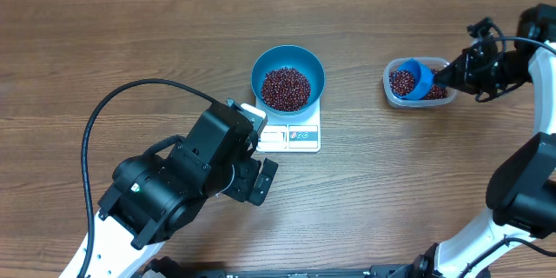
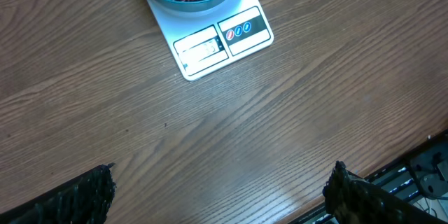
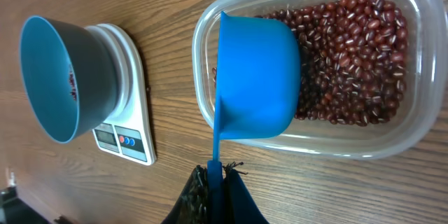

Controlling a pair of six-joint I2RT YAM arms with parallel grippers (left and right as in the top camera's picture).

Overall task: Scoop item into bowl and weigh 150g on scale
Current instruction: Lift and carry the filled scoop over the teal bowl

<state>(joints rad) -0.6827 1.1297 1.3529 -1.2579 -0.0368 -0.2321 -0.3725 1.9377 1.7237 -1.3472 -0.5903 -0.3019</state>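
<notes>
The blue bowl [image 1: 287, 76] stands on the white scale [image 1: 295, 135] and holds a heap of red-brown beans [image 1: 285, 88]. My right gripper [image 1: 447, 76] is shut on the handle of a small blue scoop [image 1: 417, 76], whose cup sits over the beans in a clear tub [image 1: 420, 95]. In the right wrist view the scoop [image 3: 259, 77] shows its outer side above the tub's beans [image 3: 350, 63], with my gripper [image 3: 215, 175] clamped on its handle. My left gripper [image 2: 220, 182] stands open over bare table, just in front of the scale [image 2: 217, 42] and bowl [image 2: 189, 3].
The left arm's black body [image 1: 174, 182] and its looping cable [image 1: 113, 109] cover the front left of the table. The right arm [image 1: 530, 174] rises along the right edge. The table's front edge [image 2: 420, 161] lies near the left gripper.
</notes>
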